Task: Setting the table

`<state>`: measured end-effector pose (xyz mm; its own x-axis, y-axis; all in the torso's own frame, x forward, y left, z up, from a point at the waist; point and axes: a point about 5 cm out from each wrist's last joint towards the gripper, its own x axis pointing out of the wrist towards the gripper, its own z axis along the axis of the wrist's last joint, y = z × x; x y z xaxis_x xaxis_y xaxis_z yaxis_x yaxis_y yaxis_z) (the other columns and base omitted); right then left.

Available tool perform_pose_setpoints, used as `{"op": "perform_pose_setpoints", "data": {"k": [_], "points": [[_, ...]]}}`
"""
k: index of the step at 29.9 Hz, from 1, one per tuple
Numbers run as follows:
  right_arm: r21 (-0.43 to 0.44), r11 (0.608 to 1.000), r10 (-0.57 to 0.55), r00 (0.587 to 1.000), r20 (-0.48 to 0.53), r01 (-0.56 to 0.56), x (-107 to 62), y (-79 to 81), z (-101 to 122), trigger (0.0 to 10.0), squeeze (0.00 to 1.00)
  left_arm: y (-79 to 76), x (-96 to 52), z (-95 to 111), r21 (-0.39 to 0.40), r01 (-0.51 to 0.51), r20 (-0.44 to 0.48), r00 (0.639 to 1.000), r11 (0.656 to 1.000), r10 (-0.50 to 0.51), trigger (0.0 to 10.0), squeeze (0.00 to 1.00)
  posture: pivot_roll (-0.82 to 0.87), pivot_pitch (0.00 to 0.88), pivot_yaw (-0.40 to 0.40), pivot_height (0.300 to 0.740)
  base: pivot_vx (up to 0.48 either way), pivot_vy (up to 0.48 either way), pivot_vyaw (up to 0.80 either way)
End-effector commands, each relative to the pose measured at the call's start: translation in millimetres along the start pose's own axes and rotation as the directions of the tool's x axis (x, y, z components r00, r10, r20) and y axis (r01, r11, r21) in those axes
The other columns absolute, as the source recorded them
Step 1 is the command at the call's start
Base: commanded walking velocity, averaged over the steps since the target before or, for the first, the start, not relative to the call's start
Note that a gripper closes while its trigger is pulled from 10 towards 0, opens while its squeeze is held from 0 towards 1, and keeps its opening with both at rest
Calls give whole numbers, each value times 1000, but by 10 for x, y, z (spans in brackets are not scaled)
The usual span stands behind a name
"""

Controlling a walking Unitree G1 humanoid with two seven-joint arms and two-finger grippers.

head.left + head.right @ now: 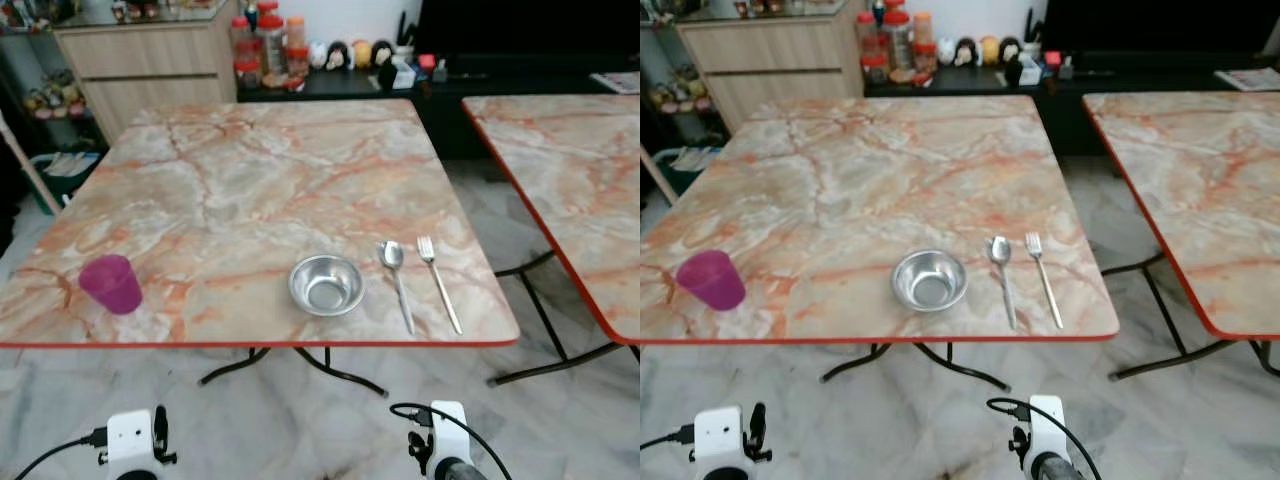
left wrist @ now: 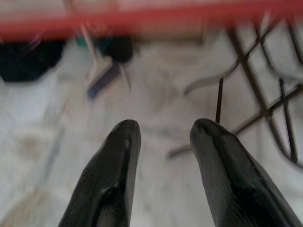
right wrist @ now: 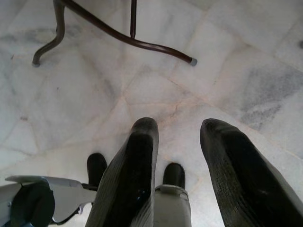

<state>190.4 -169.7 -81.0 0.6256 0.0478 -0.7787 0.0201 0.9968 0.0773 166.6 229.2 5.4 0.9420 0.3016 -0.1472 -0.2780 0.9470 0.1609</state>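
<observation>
Sitting along the surface's (image 1: 250,170) near edge — steel bowl (image 1: 326,285), spoon (image 1: 396,278), fork (image 1: 438,280) toward the right corner, purple cup (image 1: 111,283) by the left corner; both jaws are hanging parted, empty — left gripper (image 2: 163,135), right gripper (image 3: 179,132).

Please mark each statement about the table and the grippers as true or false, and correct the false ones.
1. The spoon lies between the steel bowl and the fork. True.
2. The purple cup stands right of the fork. False: it stands far to the left, near the table edge.
3. The bowl holds food. False: it looks empty.
4. The left gripper and right gripper are open, holding nothing. True.
</observation>
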Motion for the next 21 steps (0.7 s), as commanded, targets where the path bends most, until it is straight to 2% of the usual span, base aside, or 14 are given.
{"op": "perform_pose_setpoints", "data": {"k": [1, 4, 6, 7, 10, 12, 13, 15, 16, 17, 19, 21], "points": [[-13, 1000, 7, 1000, -9, -7, -2, 15, -22, 10000, 0, -38, 68, 277, 12, 10, 101, 995, 1000, -11, 10000, 0, -40, 0, 18, 740, 0, 0, 0], [-14, 1000, 7, 1000, -11, -7, -2, 18, -26, 10000, 0, -68, 116, 397, 6, 22, 143, 989, 1000, -23, 10000, 0, -34, 0, 17, 740, 0, 0, 0], [-18, 1000, 11, 1000, -13, -11, 0, 30, -24, 10000, 0, -205, 217, 656, 16, 97, 221, 970, 995, -98, 10000, 0, -38, 0, 23, 740, 0, 0, 0], [-19, 1000, 11, 1000, -13, -11, 0, 32, -23, 10000, 0, -242, 238, 706, 22, 118, 233, 965, 993, -120, 10000, 0, -38, 0, 23, 740, 0, 0, 0], [-15, 1000, 11, 1000, -7, -11, 3, 40, -12, 10000, 0, -529, 317, 1012, 45, 283, 306, 909, 958, -283, 10000, 0, -53, 0, 33, 740, 0, 0, 0], [-14, 1000, 10, 1000, -6, -10, 4, 41, -9, 10000, 0, -652, 325, 1140, 51, 342, 323, 883, 938, -339, 10000, 0, -53, 0, 33, 740, 0, 0, 0], [-9, 1000, 6, 1000, -4, -6, 4, 39, -7, 10000, 0, -769, 345, 1251, 41, 396, 331, 861, 917, -387, 10000, 0, -65, 0, 41, 740, 0, 0, 0], [-7, 1000, 5, 1000, -3, -5, 4, 37, -7, 10000, 0, -826, 357, 1291, 31, 426, 329, 850, 904, -411, 10000, 0, -65, 0, 41, 740, 0, 0, 0], [-3, 1000, 2, 1000, -3, -2, 3, 34, -8, 10000, 0, -958, 408, 1348, 18, 481, 319, 828, 877, -461, 10000, 0, -69, 0, 44, 740, 0, 0, 0], [-3, 1000, 2, 1000, -3, -2, 3, 34, -8, 10000, 0, -958, 408, 1348, 18, 481, 319, 828, 877, -461, 10000, 0, -69, 0, 44, 740, 0, 0, 0], [-1, 1000, 0, 1000, -3, 0, 3, 34, -12, 10000, 0, -1057, 521, 1375, -12, 479, 310, 836, 878, -452, 10000, 0, -89, 0, 51, 740, 0, 0, 0], [10, 1000, -5, 1000, 1, 5, 3, 36, -9, 10000, 0, -1124, 665, 1388, -71, 452, 282, 864, 889, -417, 10000, 0, -103, 0, 55, 740, 0, 0, 0]]}}
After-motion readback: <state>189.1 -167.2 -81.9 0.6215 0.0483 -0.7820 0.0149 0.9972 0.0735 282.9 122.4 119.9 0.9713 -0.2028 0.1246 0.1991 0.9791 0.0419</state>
